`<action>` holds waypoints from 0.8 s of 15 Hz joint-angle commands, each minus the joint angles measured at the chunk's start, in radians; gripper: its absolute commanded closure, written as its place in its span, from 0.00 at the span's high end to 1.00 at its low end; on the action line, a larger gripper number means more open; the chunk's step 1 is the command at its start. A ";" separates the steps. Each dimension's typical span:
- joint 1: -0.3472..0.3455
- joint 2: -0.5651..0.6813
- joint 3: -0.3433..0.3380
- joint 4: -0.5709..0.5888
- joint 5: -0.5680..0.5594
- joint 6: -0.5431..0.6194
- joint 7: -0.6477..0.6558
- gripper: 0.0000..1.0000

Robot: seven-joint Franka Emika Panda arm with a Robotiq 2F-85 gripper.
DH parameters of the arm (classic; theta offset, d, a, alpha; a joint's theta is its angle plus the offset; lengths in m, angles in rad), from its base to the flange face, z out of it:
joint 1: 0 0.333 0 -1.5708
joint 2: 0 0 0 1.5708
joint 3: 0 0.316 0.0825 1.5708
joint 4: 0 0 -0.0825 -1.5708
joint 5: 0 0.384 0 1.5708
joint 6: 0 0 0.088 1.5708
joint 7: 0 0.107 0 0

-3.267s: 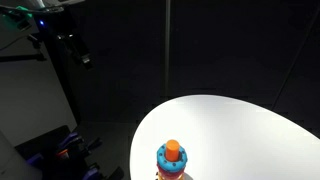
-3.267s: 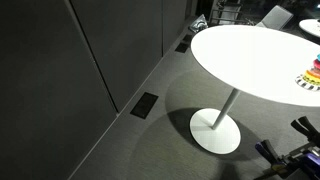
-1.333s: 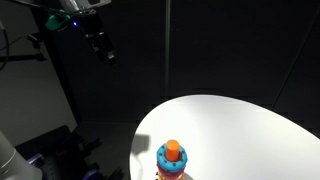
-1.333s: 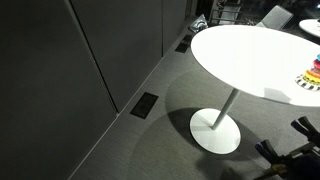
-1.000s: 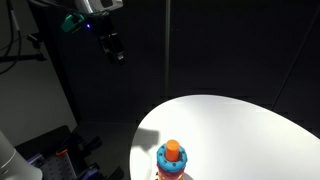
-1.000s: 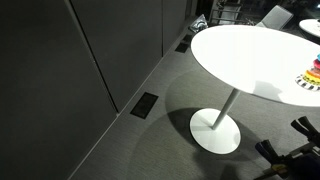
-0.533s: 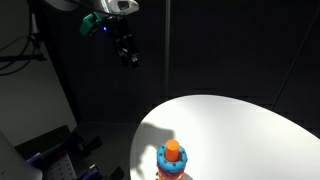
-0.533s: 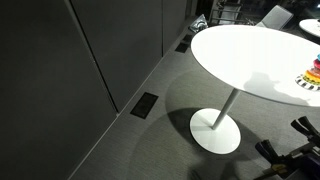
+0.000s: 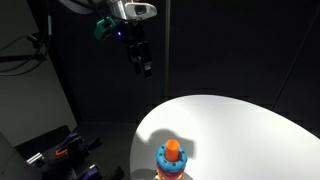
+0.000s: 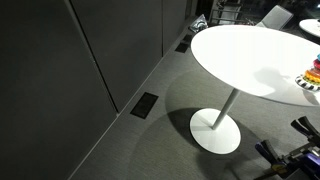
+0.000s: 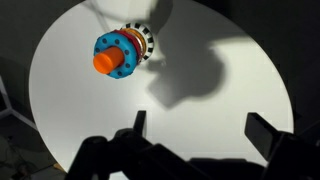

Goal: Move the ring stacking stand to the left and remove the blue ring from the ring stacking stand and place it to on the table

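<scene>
Pincer [image 11: 200, 138] filled the lower edge of the wrist view, its jaws spread wide apart with only bare white surface between them; one dark finger [image 11: 137, 124] rose at lower centre and its partner at lower right. In the upper left of that view the small toy ring stacking stand [image 11: 108, 62], with an orange rounded top, sat on the large round white bench [image 11: 70, 110], seen almost from overhead. The bright blue, bumpy-edged toy ring [image 11: 112, 44] sat round the post under the orange top, and a dark-and-light striped band showed just behind it. A grey shadow [image 11: 195, 80] lay on the bench at mid-frame, right of the stand and apart from it.

In an exterior view the pincer [image 9: 146, 66] hung at upper centre against a dark backdrop, high above the bench [image 9: 240, 125] and well apart from the stand [image 9: 172, 160], which stood at the bottom edge with the blue ring round its post. The jaws were too small there to judge.

In an exterior view the bench [image 10: 240, 50] showed its single white pedestal foot [image 10: 217, 131] on grey floor, beside a dark rectangular floor plate [image 10: 145, 105] and dark wall panels. The stand [image 10: 313, 72] appeared only as a sliver of coloured bands at the right edge.
</scene>
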 commanded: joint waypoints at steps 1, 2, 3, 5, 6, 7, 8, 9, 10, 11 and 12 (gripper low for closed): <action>-0.013 0.052 -0.047 0.049 0.001 -0.011 -0.003 1.00; -0.018 0.062 -0.061 0.054 0.002 -0.010 -0.006 1.00; -0.021 0.070 -0.075 0.059 0.004 -0.010 -0.009 1.00; -0.034 0.088 -0.099 0.066 -0.001 -0.004 -0.007 1.00; -0.040 0.098 -0.111 0.070 0.000 -0.001 -0.009 1.00; -0.046 0.111 -0.124 0.077 0.003 0.003 -0.011 1.00; -0.051 0.123 -0.136 0.083 0.005 0.007 -0.012 1.00; -0.056 0.136 -0.148 0.089 0.009 0.015 -0.014 1.00; -0.061 0.150 -0.159 0.096 0.011 0.023 -0.015 1.00; -0.065 0.163 -0.171 0.101 0.014 0.037 -0.019 1.00; -0.068 0.178 -0.182 0.108 0.021 0.050 -0.024 1.00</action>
